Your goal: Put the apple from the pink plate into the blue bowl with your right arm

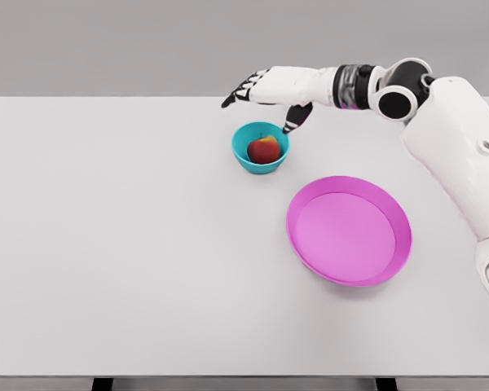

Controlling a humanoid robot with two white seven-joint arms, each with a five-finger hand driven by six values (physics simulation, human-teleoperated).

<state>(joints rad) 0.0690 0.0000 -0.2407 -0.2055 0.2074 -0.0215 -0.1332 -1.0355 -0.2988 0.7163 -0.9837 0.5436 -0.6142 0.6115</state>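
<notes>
We see the round red apple [264,150] lying in the small blue bowl [246,155], just below our empty, spread right hand [265,91].

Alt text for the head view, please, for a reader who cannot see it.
An apple sits in a blue bowl on a white table, with the right hand open just above and behind it. An empty pink plate lies nearer, to the right.

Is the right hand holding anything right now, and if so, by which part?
Nothing. The right hand is open above and behind the bowl, fingers spread, touching nothing. The apple sits in the bowl; the plate is bare.
</notes>
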